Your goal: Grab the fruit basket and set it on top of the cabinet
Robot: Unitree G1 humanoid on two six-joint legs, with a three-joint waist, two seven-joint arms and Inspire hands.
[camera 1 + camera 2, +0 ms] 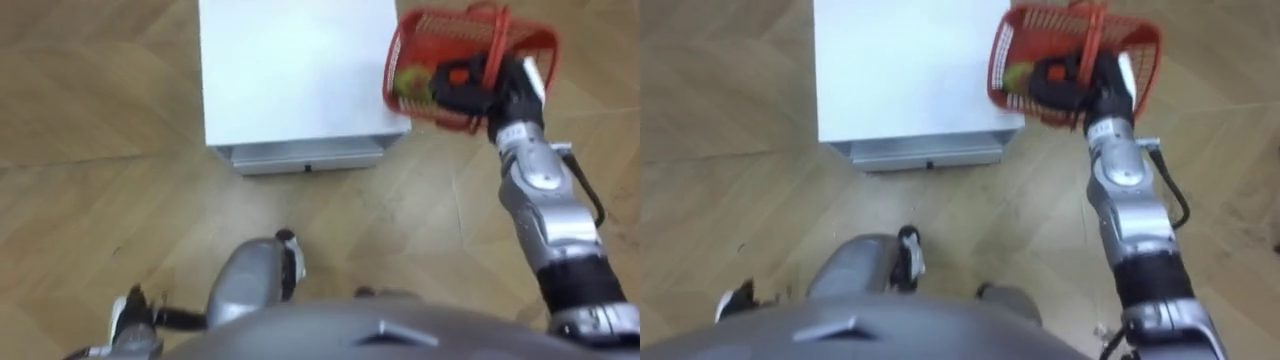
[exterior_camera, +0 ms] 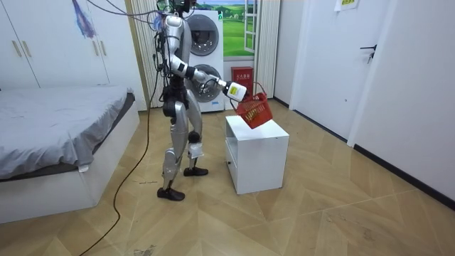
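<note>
The fruit basket (image 1: pixel 522 40) is off the white cabinet (image 1: pixel 290 70) and hangs in the air by the cabinet's near right corner, as the robot sees it. It is carried by the right hand (image 1: pixel 483 88), whose dark fingers are curled round the handle. With the grip on the handle alone the basket tips over, its mouth leaning toward the cabinet, and a greenish fruit (image 1: pixel 408 80) lies against the lower wall; a steeper tilt could probably spill it. The left hand (image 1: pixel 128 318) hangs low by the body, and I cannot tell how its fingers are set. The robot stands at the cabinet's drawer edge, with a washing machine (image 2: pixel 210 67) behind it and a bed (image 2: pixel 64 128) well apart; nothing blocks the lift.
</note>
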